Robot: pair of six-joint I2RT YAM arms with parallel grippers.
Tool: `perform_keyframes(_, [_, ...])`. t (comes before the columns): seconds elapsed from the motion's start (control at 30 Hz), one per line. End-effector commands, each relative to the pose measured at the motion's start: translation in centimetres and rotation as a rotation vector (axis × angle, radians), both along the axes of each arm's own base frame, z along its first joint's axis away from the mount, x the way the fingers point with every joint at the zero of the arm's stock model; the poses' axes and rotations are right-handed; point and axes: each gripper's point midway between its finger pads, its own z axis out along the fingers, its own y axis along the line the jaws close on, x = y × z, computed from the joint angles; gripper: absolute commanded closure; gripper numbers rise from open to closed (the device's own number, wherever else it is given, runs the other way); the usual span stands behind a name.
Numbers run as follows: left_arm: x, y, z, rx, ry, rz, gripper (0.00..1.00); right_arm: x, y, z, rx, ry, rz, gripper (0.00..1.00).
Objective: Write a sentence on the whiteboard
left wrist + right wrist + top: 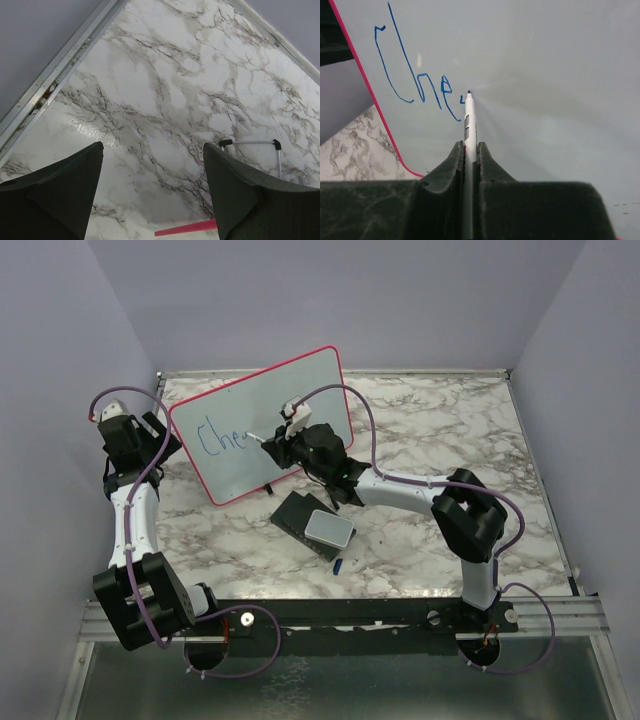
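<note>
The right claw [469, 148], clamped on the marker [468, 117], probably needed light, steady tip pressure on the whiteboard [545, 75] to extend the sentence [418, 84].

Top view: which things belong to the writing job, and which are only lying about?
Job: whiteboard; blue writing; marker; right claw, shut on the marker.
Lying about: eraser; small blue piece near it; left claw, open and empty.

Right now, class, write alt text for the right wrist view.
The right gripper clamps a white marker, its tip at the whiteboard just past blue handwritten letters reading "Che". The board's pink frame and marble table show lower left.
</note>
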Motion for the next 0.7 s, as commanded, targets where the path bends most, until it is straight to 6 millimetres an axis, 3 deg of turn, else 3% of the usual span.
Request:
perform_keyframes(0.0, [0.0,-0.3,0.5,0.008,-0.024,-0.026,0.18,0.7,0.3,1.4,0.018,-0.029,0.009,0.99])
perform_keyframes(0.27, [0.0,-0.4,0.5,0.008,-0.024,-0.028,0.18,0.5,0.8,0.6,0.001,-0.015,0.034,0.99])
perform_keyframes(0.67, [0.0,-0.4,0.6,0.01,-0.027,-0.027,0.18,-0.4,0.4,-2.1,-0.035,0.039,0.051,0.99])
